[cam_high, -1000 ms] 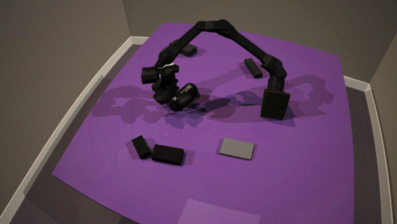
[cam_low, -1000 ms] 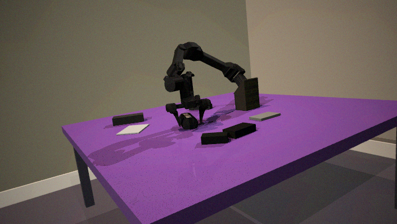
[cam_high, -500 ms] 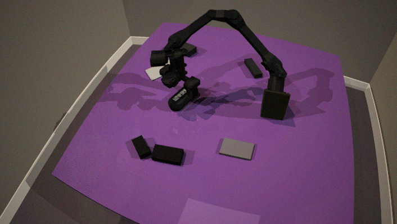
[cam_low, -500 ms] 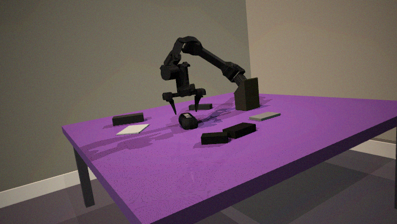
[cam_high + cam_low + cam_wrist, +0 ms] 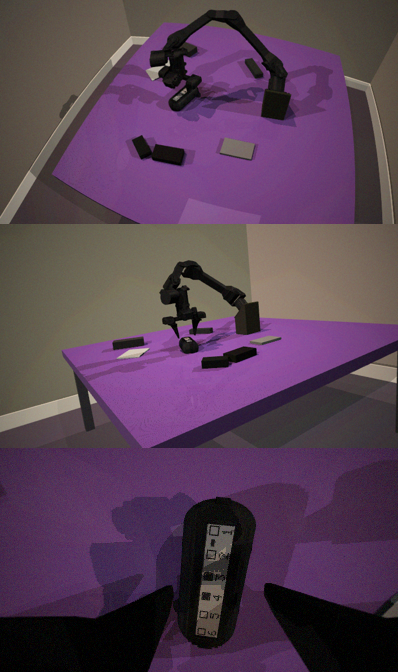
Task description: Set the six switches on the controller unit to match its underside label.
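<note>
The dark controller unit [image 5: 186,103] [image 5: 190,346] [image 5: 193,553] lies on the bench with its underside label [image 5: 180,94] [image 5: 187,339] [image 5: 215,605] facing up; its switches are hidden. In the wrist view the label's squares 1 and 2 look empty, 3 and 4 filled, 5 and 6 empty. A small dark mark sits between squares 1 and 2. My gripper [image 5: 186,336] [image 5: 217,589] is open above the unit, with one finger to each side of it in the wrist view and nothing held.
Two black blocks [image 5: 141,147] [image 5: 168,154] lie near each other toward the front. A grey plate [image 5: 237,148] [image 5: 265,340] lies to their right. A pale plate [image 5: 153,72] [image 5: 133,353] and dark blocks [image 5: 128,343] [image 5: 253,68] lie farther back. The arm's base [image 5: 275,104] stands at right.
</note>
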You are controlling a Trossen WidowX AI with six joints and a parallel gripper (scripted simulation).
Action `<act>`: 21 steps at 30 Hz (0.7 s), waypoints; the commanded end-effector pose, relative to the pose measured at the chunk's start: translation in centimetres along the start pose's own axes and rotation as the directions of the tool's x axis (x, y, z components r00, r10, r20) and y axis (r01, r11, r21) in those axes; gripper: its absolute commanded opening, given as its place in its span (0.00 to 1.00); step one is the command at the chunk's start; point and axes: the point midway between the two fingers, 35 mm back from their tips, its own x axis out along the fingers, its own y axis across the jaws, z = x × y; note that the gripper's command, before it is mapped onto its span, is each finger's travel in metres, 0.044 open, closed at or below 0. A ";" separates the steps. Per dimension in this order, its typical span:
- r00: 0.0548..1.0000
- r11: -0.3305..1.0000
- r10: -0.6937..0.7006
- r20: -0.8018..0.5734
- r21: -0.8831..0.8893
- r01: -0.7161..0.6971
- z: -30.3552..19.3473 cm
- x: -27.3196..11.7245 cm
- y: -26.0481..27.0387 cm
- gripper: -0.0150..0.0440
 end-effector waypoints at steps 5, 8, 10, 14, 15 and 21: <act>0.996 0.868 0.081 0.031 -0.494 -0.056 0.5 -1.1 -1.3 0.51; 0.992 0.733 0.118 0.043 -0.678 -0.058 0.6 -1.7 -1.7 0.38; 0.988 0.622 0.143 0.051 -0.782 -0.049 0.6 -2.1 -1.9 0.29; 0.979 0.362 0.192 0.065 -0.932 -0.009 0.6 -3.0 -2.2 0.25; 0.977 0.292 0.204 0.068 -0.956 0.006 0.5 -3.2 -2.3 0.25; 0.969 0.112 0.235 0.076 -0.992 0.050 0.4 -3.7 -2.3 0.25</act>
